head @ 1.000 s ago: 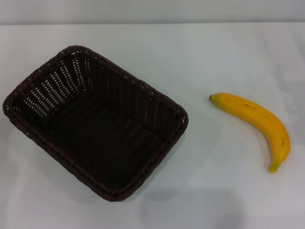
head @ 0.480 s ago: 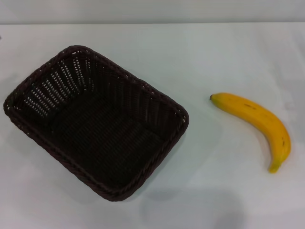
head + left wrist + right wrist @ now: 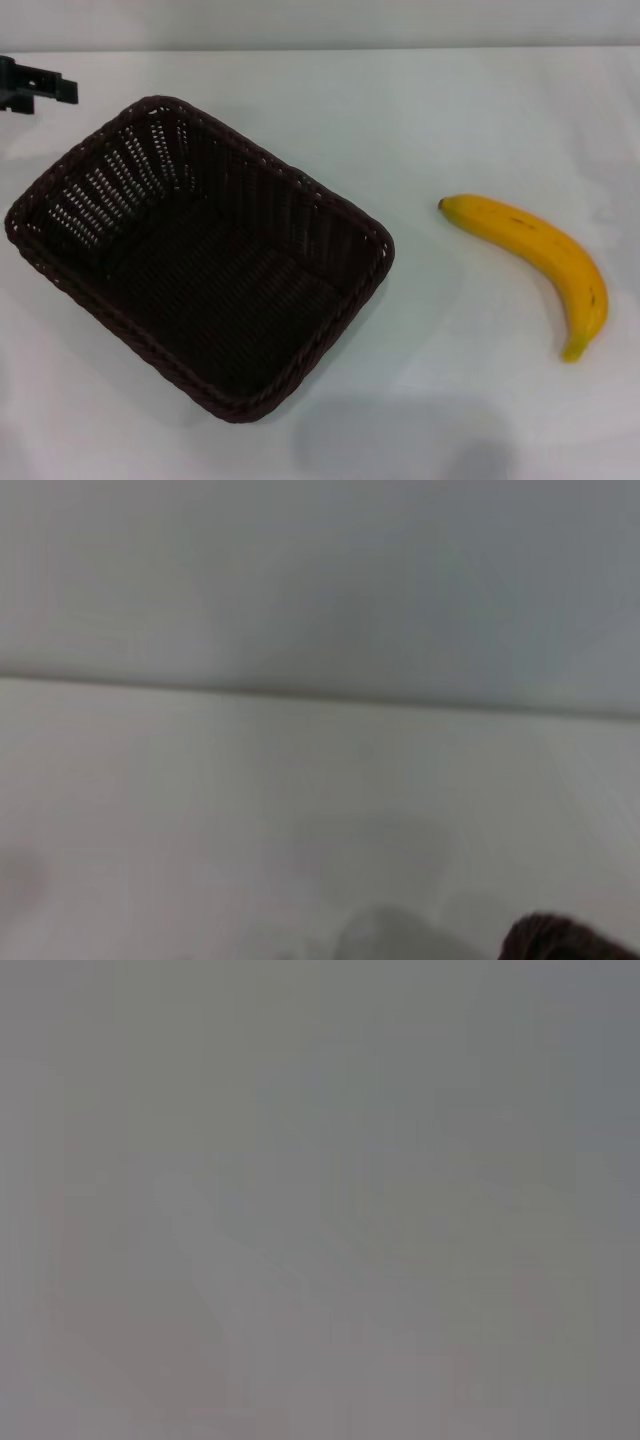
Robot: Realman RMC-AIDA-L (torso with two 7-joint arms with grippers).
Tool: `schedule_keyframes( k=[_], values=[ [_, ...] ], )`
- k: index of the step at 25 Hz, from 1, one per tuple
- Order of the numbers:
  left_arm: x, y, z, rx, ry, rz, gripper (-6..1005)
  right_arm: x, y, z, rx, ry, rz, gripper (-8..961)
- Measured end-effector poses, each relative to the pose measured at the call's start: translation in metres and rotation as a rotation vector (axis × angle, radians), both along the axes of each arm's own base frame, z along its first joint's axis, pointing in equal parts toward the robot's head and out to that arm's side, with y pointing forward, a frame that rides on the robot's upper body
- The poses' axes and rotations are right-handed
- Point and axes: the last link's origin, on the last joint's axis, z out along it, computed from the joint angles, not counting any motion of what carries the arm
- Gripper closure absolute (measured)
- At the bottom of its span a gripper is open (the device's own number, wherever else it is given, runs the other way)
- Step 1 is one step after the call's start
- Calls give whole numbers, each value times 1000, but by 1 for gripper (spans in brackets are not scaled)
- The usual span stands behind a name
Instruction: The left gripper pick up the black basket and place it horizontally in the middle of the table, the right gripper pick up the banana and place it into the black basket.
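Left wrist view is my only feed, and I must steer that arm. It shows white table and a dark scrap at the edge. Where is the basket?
Observer: The dark brown-black woven rectangular basket sits on the table's left half, turned diagonally. The left gripper is beyond its far left side.
Operator: Anything inside it?
Observer: No, it is empty.
Operator: And the banana?
Observer: The curved yellow banana lies on the plain white table to the basket's right, apart from it.
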Motion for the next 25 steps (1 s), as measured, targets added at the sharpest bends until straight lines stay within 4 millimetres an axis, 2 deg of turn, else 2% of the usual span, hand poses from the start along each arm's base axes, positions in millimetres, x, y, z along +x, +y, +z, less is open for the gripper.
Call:
schedule_keyframes(
  k=[7,17,22,25],
  values=[
    [14,13,-22,-61,138,-37,243,0,1,2,4,0,-4,80],
    [20,11,-38,-100,144,-98,282,-1,4,1,1,2,-4,80],
    [18,8,-44,-132,176,-109,467,-4,7,0,0,2,1,81],
    [18,7,-51,-148,189,-115,468,-4,8,0,-3,3,0,81]
  ],
)
